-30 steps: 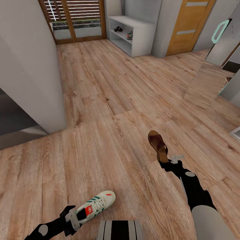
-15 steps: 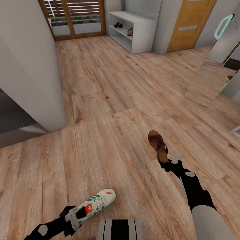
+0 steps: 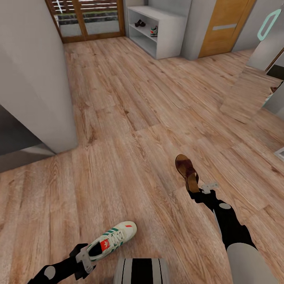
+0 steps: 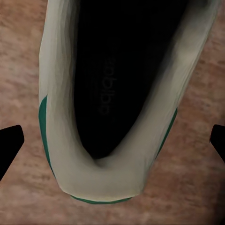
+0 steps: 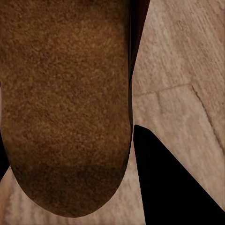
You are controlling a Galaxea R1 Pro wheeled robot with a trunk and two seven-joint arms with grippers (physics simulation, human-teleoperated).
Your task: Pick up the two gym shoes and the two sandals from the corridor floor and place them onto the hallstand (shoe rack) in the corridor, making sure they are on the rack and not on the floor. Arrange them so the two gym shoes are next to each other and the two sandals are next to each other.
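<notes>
While I carry both shoes over the floor (image 3: 130, 118), each gripper is clamped on a heel.
Left gripper (image 3: 83, 258) pinches the light, stiff sneaker (image 3: 112, 240); right gripper (image 3: 197, 193) nips the thin, floppy sandal (image 3: 186, 169).

The white lace-up gym shoe (image 3: 111, 240) has green side stripes, a red tag on its tongue and a red mark on its toe. Inside it is black (image 4: 126, 70). The flat leather sandal (image 3: 187, 170) is dark brown with a lighter tan heel part (image 5: 65, 103). The wooden plank floor (image 3: 130, 118) is light brown with darker grain lines. The low open shoe rack (image 3: 157, 33) is pale grey. The door (image 3: 223, 27) is orange-brown with pale stripes.
</notes>
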